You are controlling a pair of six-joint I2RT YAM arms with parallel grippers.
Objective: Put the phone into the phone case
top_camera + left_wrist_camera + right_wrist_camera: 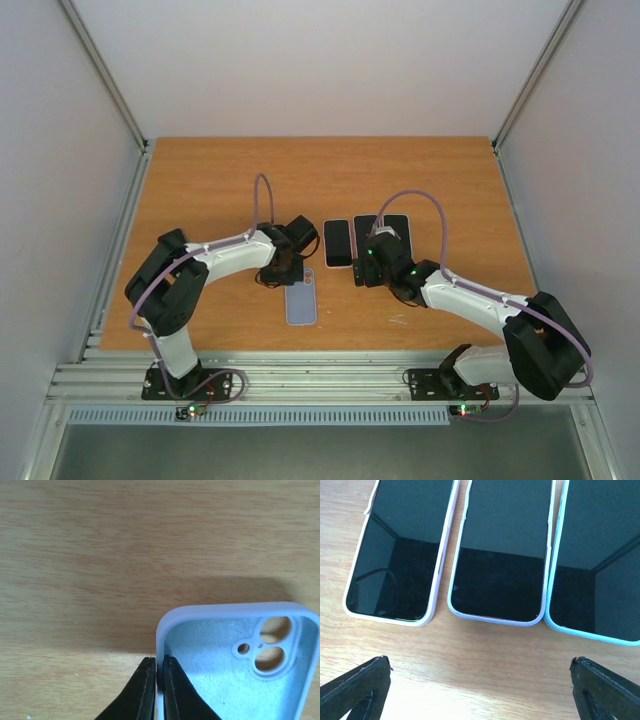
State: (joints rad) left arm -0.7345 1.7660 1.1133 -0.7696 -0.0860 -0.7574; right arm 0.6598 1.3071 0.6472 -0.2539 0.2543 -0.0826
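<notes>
The task is judged to be at an early stage, since nothing is seated in the phone case (215, 650) yet. The case is seen lying open side up on the desk (75, 555), empty, its camera cut-outs toward 3 o'clock in the left wrist view. Its side wall is clamped between the closed fingers of the left end effector (158, 661). The white-rimmed phone (400, 550), the middle phone (502, 550) and the blue-rimmed phone (600, 555) are laid screens up in a row, at about 1 o'clock from the case in the top view, none lifted. The right end effector (480, 664) is held just short of them, fingers spread wide and nothing gripped, with the middle phone at its 12 o'clock. Choosing a phone, carrying it over and pressing it in are all left to be done.
</notes>
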